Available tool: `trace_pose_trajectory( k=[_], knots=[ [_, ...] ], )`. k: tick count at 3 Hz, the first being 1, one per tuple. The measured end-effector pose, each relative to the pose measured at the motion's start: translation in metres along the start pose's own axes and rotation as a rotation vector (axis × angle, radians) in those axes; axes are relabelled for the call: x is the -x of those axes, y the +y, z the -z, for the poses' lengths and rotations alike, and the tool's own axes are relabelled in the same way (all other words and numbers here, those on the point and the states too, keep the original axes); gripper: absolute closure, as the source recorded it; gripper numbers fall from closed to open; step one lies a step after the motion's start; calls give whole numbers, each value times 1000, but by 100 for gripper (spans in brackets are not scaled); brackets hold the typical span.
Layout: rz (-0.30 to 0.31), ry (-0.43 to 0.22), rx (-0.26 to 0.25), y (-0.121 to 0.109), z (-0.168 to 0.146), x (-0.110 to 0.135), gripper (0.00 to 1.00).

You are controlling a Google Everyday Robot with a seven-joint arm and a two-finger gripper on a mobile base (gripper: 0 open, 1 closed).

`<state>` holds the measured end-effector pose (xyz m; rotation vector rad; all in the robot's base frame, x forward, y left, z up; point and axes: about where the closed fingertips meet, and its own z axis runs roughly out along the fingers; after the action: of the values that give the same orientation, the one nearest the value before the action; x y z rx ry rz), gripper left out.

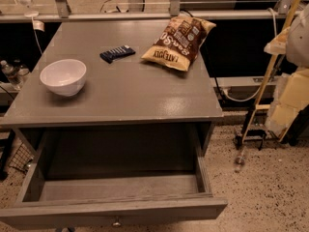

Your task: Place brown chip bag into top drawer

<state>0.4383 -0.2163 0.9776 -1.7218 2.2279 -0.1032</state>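
**Room: dim, warm light, speckled floor**

Floor (280,192) is pale terrazzo with dark flecks, and the same surface shows beyond the far rail. A grey wooden table (125,95) fills mid-frame, with soft glare on its top right of centre. A metal rail (120,16) with upright posts runs along the table's far edge, and it's black underneath on both sides. A yellow pole (271,69) leans diagonally at right, over a dark wheeled base. A white cable (241,98) loops near it. Pale yellow blocks (289,100) sit at the right edge; they're part of the gripper. One clear bottle (239,161) lies on the floor at right. More bottles (9,74) stand at left. There's a wire grid (19,158) lower left. Gripper is in frame at the right edge.
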Motion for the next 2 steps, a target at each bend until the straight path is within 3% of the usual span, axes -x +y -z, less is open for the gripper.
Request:
trace_pose_trajectory(
  k=[1,2],
  knots=[
    [0,0,0,0,0,0,0],
    [9,-36,-2,-28,-14,16,0]
  ],
)
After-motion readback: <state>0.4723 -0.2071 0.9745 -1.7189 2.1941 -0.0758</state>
